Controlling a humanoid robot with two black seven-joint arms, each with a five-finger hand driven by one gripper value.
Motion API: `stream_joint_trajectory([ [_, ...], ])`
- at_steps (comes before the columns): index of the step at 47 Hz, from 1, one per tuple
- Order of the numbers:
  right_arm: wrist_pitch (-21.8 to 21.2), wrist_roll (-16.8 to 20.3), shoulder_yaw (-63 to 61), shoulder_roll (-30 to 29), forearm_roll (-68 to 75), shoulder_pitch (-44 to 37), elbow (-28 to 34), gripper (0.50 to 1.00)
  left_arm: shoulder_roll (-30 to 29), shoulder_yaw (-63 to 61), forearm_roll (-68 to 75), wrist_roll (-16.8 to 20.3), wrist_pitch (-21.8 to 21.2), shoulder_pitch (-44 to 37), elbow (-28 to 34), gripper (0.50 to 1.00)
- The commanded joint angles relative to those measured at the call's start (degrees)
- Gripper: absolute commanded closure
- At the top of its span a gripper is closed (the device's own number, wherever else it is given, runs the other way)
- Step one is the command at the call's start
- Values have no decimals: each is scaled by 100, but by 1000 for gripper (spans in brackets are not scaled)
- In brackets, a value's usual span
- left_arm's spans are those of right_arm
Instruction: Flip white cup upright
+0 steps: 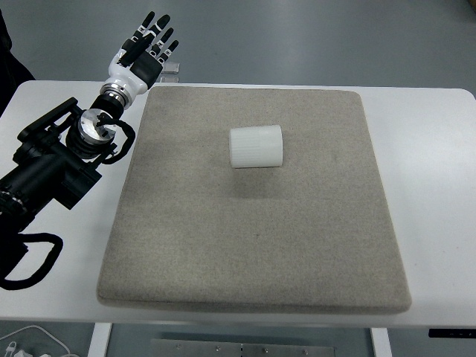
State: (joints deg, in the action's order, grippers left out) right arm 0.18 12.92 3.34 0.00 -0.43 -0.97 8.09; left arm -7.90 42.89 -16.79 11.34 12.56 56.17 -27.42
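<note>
- White cup [256, 147] lies on its side on the grey mat [253, 238], in the mat's far half, slightly left of centre; ribbed wall faces up.
- Nothing touches the cup.
- Mat lies flat on the white worktop [435, 186] and covers most of it.
- Left robot hand [145, 46] is beyond the mat's far-left corner, fingers spread straight, holding nothing, well apart from the cup.
- Black forearm [52, 167] enters from the left edge.

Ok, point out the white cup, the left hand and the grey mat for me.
white cup [256, 147]: top view, middle of its ribbed side, lying down.
left hand [146, 50]: top view, middle of the hand, fingers spread.
grey mat [253, 245]: top view, bare patch below the cup.
</note>
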Motion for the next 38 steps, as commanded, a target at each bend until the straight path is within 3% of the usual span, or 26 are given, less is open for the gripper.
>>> stream_joint_trajectory([
  [1,0,0,0,0,-1,0,0,570,-1,0,0,0,1,-1,-8,500],
  [17,0,0,0,0,-1,0,0,570,-27,44,-9,0,115,17,-8,500],
  [26,0,0,0,0,-1,0,0,570,-36,-18,26,0,862,61,27,500],
  [38,0,0,0,0,-1,0,0,570,-36,-53,1194,0,748,351,44,500],
])
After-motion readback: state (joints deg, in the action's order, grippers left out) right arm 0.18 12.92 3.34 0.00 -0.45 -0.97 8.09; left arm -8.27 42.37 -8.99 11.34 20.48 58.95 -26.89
